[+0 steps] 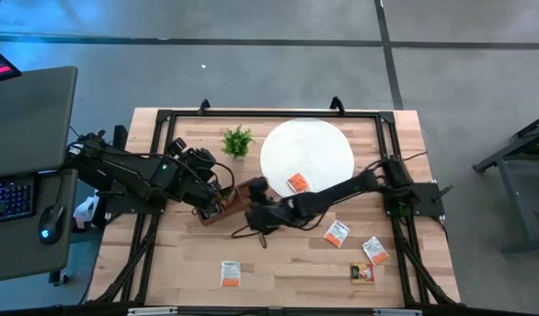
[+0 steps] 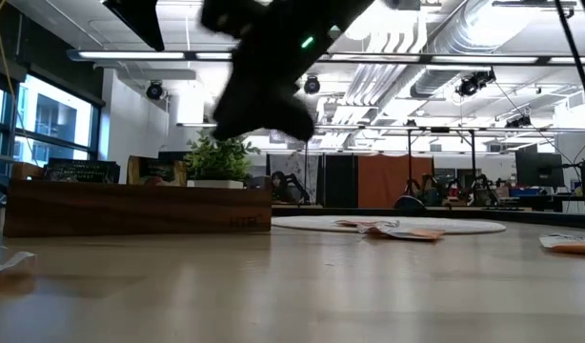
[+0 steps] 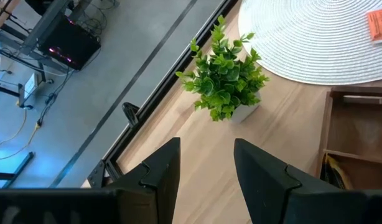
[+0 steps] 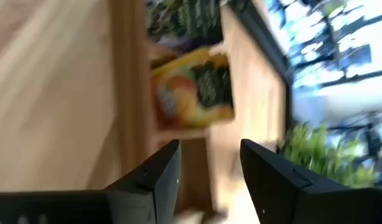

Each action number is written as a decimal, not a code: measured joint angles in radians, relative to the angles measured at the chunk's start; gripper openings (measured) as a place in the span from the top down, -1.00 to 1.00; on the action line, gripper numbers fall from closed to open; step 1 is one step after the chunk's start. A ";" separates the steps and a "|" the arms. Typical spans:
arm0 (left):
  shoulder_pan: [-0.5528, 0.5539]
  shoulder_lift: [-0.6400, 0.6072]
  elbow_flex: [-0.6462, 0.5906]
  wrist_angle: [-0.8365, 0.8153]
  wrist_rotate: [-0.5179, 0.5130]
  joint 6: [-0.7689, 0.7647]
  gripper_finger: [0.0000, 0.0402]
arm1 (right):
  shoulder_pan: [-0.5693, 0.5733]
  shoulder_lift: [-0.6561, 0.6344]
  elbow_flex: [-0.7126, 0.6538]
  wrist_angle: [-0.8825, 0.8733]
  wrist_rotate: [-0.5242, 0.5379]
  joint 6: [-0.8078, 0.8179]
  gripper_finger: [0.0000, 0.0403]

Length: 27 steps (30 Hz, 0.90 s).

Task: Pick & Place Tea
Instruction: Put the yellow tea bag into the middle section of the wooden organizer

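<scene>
Several tea sachets lie loose on the table: one orange-and-white on the white disc, others at the near right and near centre. More sachets lie inside the brown wooden tray. My right gripper hangs open just above the tray's right end, nothing between its fingers. My left gripper is open and empty above the tray's far side, pointing toward the small green plant.
The plant stands on the table just left of the disc and beyond the tray. In the low view the tray sits at the left with the plant behind it. Bare wood lies along the near edge between the loose sachets.
</scene>
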 joint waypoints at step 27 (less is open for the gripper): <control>0.000 0.000 0.000 0.008 0.003 -0.013 0.27 | 0.355 -0.274 -0.294 -0.835 -0.922 1.281 -0.03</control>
